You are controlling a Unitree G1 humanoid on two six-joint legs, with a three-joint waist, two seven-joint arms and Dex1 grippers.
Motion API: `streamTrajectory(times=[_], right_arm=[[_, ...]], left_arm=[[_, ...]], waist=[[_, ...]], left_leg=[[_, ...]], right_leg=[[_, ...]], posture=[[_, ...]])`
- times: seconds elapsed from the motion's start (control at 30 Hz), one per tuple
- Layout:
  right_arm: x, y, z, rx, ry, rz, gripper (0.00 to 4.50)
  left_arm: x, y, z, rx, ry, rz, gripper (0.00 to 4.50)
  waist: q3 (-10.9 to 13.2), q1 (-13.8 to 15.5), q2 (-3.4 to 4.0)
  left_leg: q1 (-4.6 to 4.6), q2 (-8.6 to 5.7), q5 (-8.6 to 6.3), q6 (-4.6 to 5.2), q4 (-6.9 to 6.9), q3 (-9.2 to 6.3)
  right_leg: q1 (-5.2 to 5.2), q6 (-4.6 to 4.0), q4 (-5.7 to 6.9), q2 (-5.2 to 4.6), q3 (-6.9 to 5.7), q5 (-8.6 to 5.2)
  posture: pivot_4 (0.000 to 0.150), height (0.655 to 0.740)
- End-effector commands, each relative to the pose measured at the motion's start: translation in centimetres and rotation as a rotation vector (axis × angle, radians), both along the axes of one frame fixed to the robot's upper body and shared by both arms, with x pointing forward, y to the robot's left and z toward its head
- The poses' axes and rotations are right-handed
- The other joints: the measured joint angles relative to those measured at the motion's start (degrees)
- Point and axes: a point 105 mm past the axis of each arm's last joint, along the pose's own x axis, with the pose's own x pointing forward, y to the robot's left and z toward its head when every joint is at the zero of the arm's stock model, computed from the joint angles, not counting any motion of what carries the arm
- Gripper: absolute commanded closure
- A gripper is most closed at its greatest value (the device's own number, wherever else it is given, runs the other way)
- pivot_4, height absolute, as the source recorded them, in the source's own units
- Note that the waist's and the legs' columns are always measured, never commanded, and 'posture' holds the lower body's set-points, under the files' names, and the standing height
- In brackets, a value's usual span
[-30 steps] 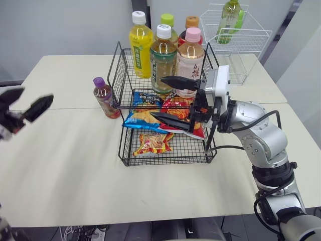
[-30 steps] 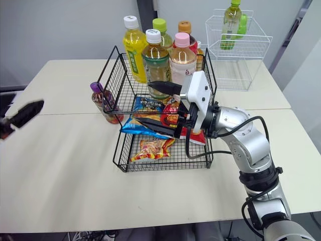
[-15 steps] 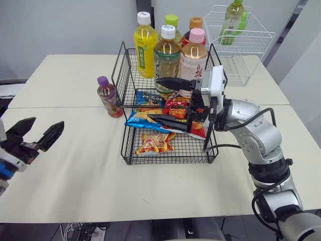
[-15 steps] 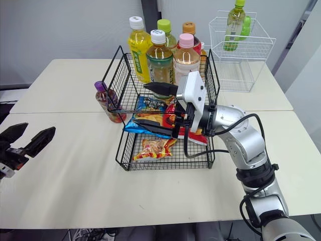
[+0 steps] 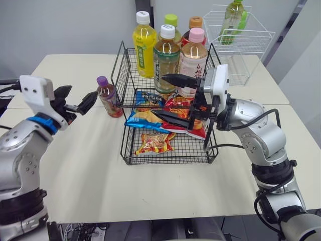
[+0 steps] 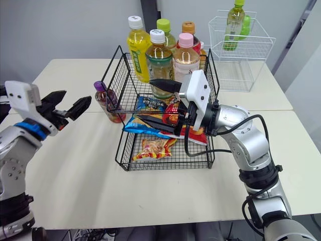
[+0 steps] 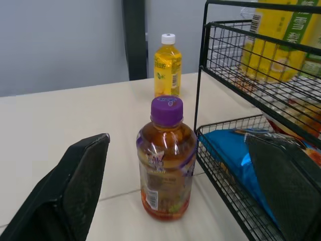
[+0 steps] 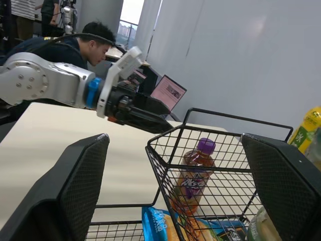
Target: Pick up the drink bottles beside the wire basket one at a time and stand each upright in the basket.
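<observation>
Approach stage: left gripper, jaws spread and empty, hovering left of purple-capped bottle; I am lining it up. Bottle standing upright on table, long axis vertical, between that gripper and wire basket, just beside basket's left wall. Right gripper, also spread, empty, hanging at basket's front; left arm nearer.

A robot test room in an office-style lab, that was the setting! Plain pale tables stood pushed edge to edge, bare grey walls behind, cables hanging under the front edge. Off to the side, a person sat bent toward an open laptop, a tall window beyond. And on the tabletop, a staged shelf: a black wire basket with drink bottles up top, snack bags below, a white wire rack at the far corner.
</observation>
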Motion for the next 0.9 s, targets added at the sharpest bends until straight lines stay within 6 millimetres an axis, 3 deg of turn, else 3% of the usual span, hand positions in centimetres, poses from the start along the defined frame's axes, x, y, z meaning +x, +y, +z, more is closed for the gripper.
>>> streamTrajectory(times=[0.03, 0.27, 0.53, 0.9], right_arm=[[-0.6, -0.6, 1.3, 0.032, -0.049, -0.028, 0.0], [-0.8, -0.8, 1.4, 0.029, -0.057, -0.055, 0.0], [-0.9, -1.1, 1.5, 0.025, -0.056, -0.074, 0.0], [-1.1, -1.2, 1.4, 0.022, -0.049, -0.088, 0.0]], left_arm=[[1.7, -0.4, 0.7, 0.028, -0.037, 0.017, 0.02], [5.1, -1.3, -0.4, 0.071, -0.023, 0.027, 0.02], [7.8, -1.4, -0.1, 0.085, -0.041, 0.054, 0.02], [9.0, -2.1, -0.5, 0.098, -0.034, 0.024, 0.02]], waist=[[0.0, 0.0, 0.0], [0.0, -0.1, 0.0], [0.0, 0.0, 0.0], [0.0, -0.1, 0.0]], left_leg=[[-0.01, 0.0, 0.0, 0.0, -0.01, 0.0], [-0.02, 0.0, 0.0, 0.0, -0.01, 0.0], [-0.05, -0.03, 0.0, 0.0, 0.0, -0.02], [-0.08, -0.06, 0.0, 0.0, 0.0, -0.06]], right_leg=[[-0.01, 0.0, -0.01, 0.0, -0.01, 0.0], [-0.03, 0.0, 0.01, 0.0, 0.0, 0.0], [-0.04, 0.0, 0.01, -0.02, -0.01, 0.01], [-0.05, 0.01, 0.02, -0.03, -0.04, 0.01]], posture=[[0.15, 0.74], [0.15, 0.74], [0.15, 0.74], [0.15, 0.74]])
